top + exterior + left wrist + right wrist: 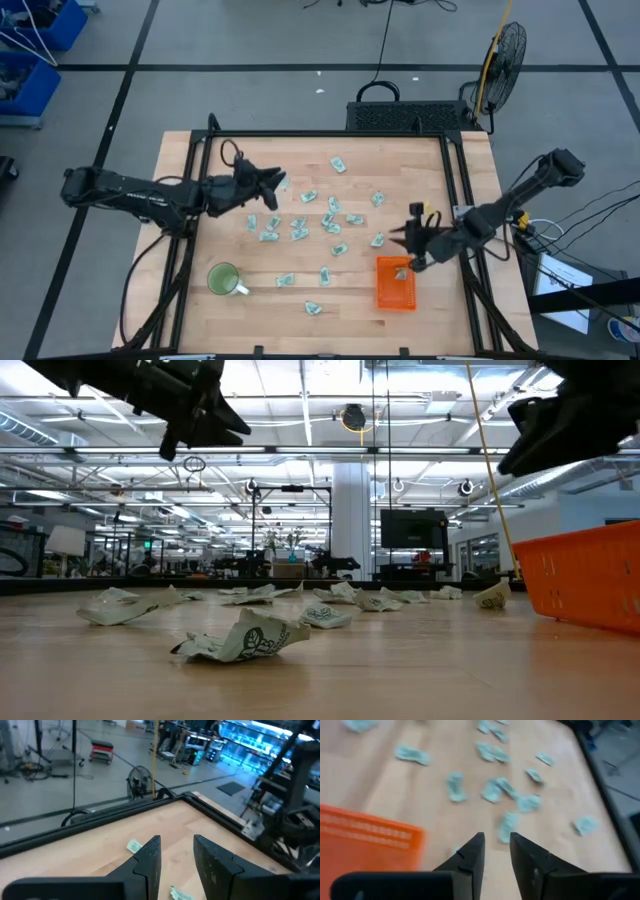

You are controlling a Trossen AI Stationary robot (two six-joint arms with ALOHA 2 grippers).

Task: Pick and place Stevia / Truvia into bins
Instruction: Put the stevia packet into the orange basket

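Stevia / Truvia sachets (331, 222) lie scattered over the middle of the wooden table (200, 300), crumpled and mostly apart from one another, with a few nearer the front edge. One pale sachet (401, 272) lies inside the orange tray (396, 296), at its far end. The tray sits at the near right of the table.

The right gripper (412, 250) hangs just over the tray's far left corner, its two fingers (470, 855) parted with a clear gap and nothing between them. In its own wrist view the tray wall shows beside it and the scattered sachets lie beyond.

The left gripper (276, 184) is raised over the far left part of the table, just left of the sachet cluster. Its fingers (150, 857) stand apart and hold nothing.

A round green mug (223, 278) stands at the near left, well away from the tray. Beyond the far edge of the table a fan (503, 52) stands on the floor.
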